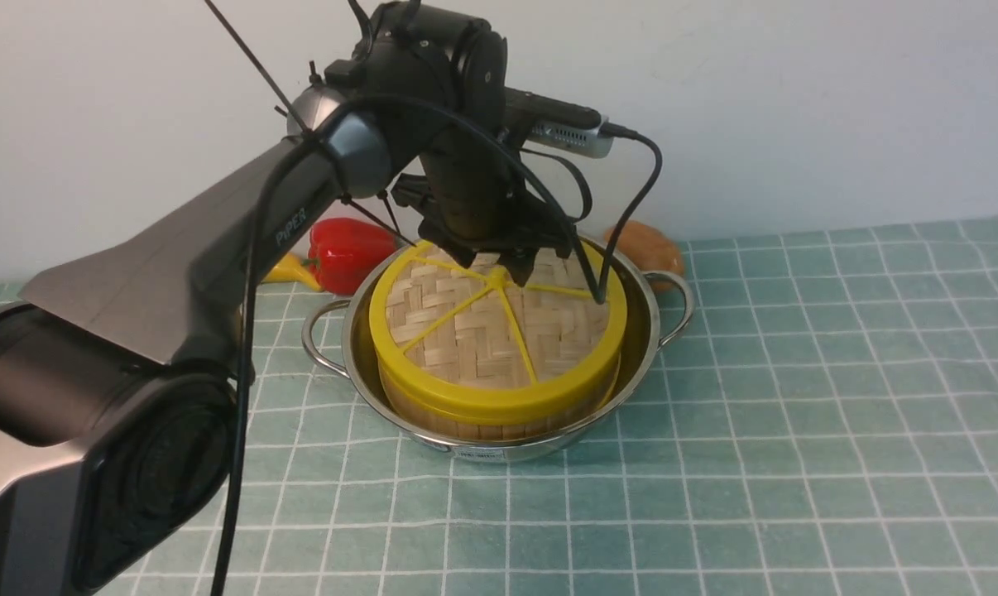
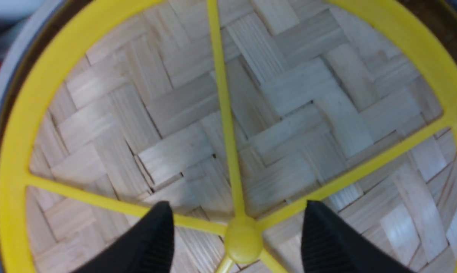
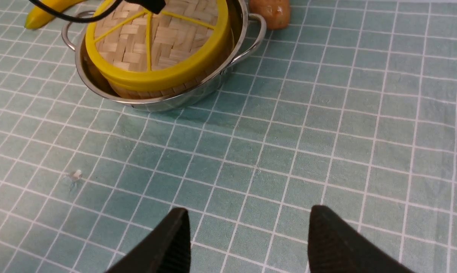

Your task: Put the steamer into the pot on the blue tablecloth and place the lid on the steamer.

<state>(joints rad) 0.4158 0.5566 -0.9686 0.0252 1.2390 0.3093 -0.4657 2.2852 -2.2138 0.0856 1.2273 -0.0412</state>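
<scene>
- Blue tablecloth (image 1: 797,430): pale teal-blue w/ thin white grid lines; lies under pot, extends to near side and far to the right.
- Pot (image 1: 515,451): shiny steel, wide, shallow; upright on cloth, at ctr, toward far side. Two loop handles, one L, one R. Small label on near outer wall.
- Steamer (image 1: 474,430): inside pot, mostly hidden under lid; bamboo side wall visible at near side, pot wall all around.
- Lid (image 1: 420,331): round woven bamboo, yellow rim, five yellow spokes meeting at a ctr knob (image 2: 243,239). Sits on top of steamer, covering it; contents n/v.
- L gripper (image 2: 240,235): reaches in from L, over lid ctr. Jaws spread, one finger each side of knob, nothing pinched. Contact w/ lid: cannot tell.
- R gripper (image 3: 249,235): n/v in front view; right wrist view has jaws spread wide, cloth seen between fingers, nothing held.
- Red pepper (image 1: 348,255): far L of pot, beside rim; partly behind L arm (image 1: 259,207).
- Brown item (image 1: 650,250): rounded, far R of pot, just behind R handle; partly hidden by pot; type cannot tell.
- Yellow item (image 1: 294,271): L of red pepper, partly behind L arm; a banana.
</scene>
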